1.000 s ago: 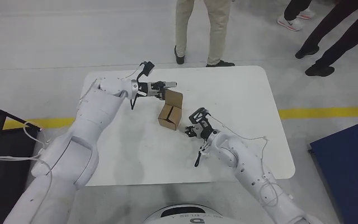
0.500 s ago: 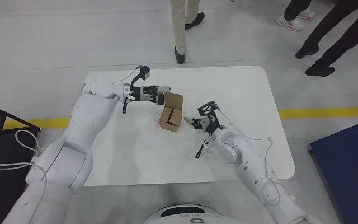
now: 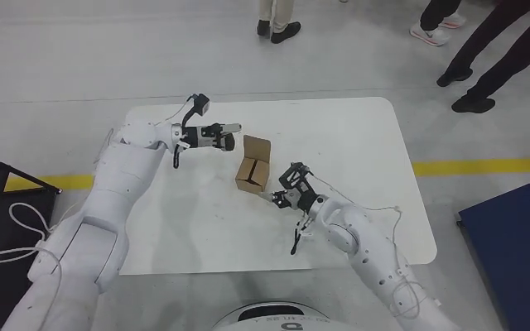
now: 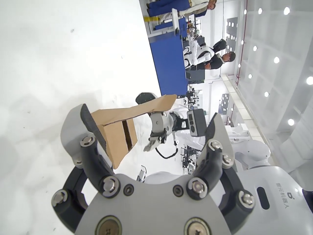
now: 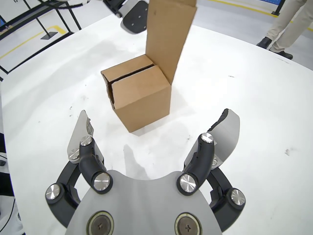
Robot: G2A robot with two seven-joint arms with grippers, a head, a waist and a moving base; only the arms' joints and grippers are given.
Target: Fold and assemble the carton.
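Overhead, the carton stands mid-way on the table, its raised flap cut off in the right wrist view. The left gripper, wide and empty, has backed off the flap; the right gripper, also wide, has edged nearer.
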